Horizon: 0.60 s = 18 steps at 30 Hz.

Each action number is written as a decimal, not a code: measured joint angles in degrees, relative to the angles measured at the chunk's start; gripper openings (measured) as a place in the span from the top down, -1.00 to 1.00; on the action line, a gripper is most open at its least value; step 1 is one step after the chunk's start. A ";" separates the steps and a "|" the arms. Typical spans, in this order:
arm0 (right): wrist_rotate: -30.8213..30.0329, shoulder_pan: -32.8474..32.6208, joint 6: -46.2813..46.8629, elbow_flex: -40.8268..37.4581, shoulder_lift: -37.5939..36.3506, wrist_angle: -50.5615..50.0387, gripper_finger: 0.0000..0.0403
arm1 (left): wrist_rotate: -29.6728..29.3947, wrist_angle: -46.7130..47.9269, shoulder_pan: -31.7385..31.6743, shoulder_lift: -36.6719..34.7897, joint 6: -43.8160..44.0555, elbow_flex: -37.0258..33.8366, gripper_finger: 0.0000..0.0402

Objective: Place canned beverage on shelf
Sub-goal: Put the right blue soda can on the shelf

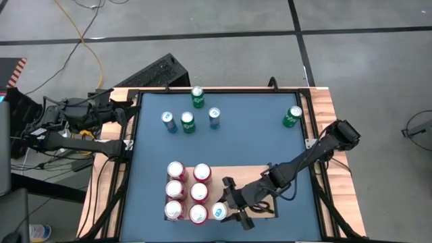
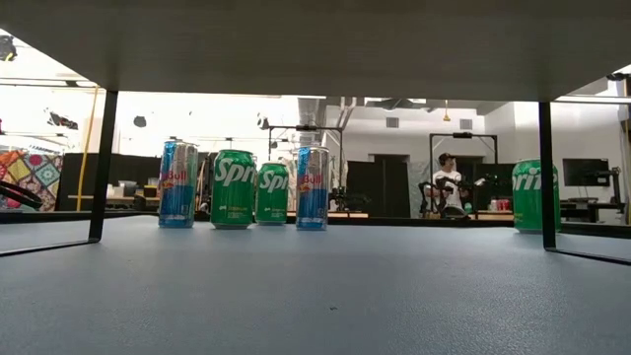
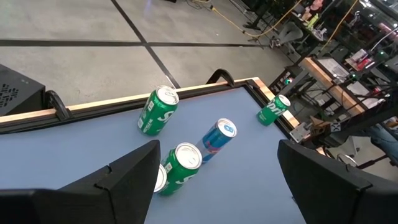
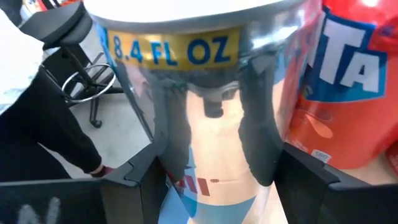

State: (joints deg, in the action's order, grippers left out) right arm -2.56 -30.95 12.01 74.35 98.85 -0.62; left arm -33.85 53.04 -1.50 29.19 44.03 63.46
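While the blue table [image 1: 223, 145] fills the middle of the high view, the right arm [image 1: 307, 158] stretches in a long diagonal from the right edge down to the lower middle. There its gripper [image 1: 229, 209] grasps a slim silver-blue can [image 1: 219, 212] with a finger on each side. The can stands on the pale wooden shelf [image 1: 253, 177], just beside six red cans [image 1: 187, 192] set in two columns in the lower middle.

The left arm [image 1: 74, 125] waits folded at the left edge of the picture, and its gripper [image 3: 217, 180] is spread wide with nothing between the fingers.

In the upper part of the table stand three green cans [image 1: 198, 98] and two blue cans [image 1: 214, 117], one green can [image 1: 292, 117] apart at the upper right.
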 joint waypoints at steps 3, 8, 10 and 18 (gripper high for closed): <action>-0.01 0.01 0.00 0.00 0.00 -0.32 -0.22 | 0.00 0.00 0.00 0.00 0.00 0.00 -0.54; -0.01 -0.01 -0.02 0.00 0.00 -0.41 -0.22 | 0.00 0.00 0.01 0.00 -0.04 0.00 -0.54; -0.03 -0.01 0.00 0.00 0.00 -0.49 -0.23 | 0.00 0.00 0.00 0.00 -0.04 0.00 -0.54; -0.21 0.57 0.02 0.00 0.00 -1.09 -0.33 | 0.00 0.00 0.01 0.00 -0.04 0.00 -0.54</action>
State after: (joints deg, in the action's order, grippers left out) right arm -2.76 -30.37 12.03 74.35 98.85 -1.72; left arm -33.85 53.04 -1.48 29.19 43.99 63.46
